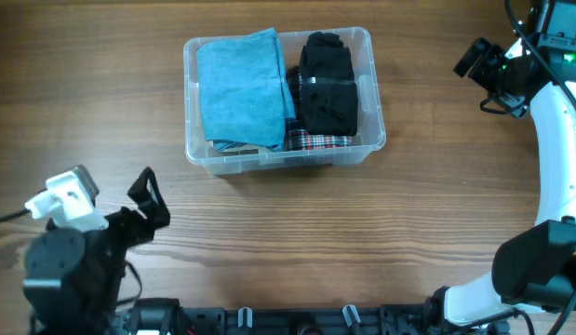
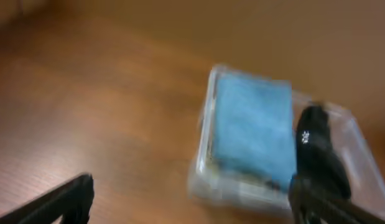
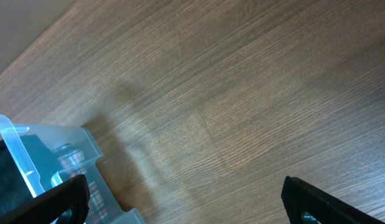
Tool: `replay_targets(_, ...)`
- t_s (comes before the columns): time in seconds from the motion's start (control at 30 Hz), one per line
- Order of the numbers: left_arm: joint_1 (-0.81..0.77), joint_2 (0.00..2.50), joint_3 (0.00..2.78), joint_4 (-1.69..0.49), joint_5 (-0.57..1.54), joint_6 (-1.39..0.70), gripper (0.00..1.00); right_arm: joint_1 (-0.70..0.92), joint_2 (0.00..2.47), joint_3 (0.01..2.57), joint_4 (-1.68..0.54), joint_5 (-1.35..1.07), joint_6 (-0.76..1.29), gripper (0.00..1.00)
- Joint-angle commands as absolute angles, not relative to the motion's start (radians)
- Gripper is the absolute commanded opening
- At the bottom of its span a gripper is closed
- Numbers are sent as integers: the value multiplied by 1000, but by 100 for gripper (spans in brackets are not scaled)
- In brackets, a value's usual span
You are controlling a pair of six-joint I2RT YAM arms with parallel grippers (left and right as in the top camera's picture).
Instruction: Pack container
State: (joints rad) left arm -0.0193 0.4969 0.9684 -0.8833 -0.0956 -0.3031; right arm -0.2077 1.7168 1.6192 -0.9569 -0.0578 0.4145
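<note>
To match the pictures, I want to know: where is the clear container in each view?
Overhead: container at upper centre.
Left wrist: container right of centre, blurred.
Right wrist: only one container corner, lower left.
Shared landmark: the black garment inside it.

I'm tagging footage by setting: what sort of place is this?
Likely a robot test bench, not a home: a left arm and right arm at a wooden table, with one clear container of folded clothes.
</note>
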Motion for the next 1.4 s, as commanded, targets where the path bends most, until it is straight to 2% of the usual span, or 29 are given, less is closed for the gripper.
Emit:
replay_targets(0.0,49,379,744,-660,35,-209,100,-207,1731,1628,-954,-41,421,100)
replay_targets(0.27,48,212,312,-109,97,-213,100,-207,1731,1628,-954,-41,421,100)
replay_targets(0.37,47,157,211,-27,112,-217,100,-207,1731,1628,-954,-41,422,100)
replay_targets(0.9,15,2,14,-86,107,-216,100,-207,1731,1628,-954,-41,422,100)
replay_targets(1.37,15,3,13,-83,97,-216,100,-207,1731,1628,-954,-42,421,100)
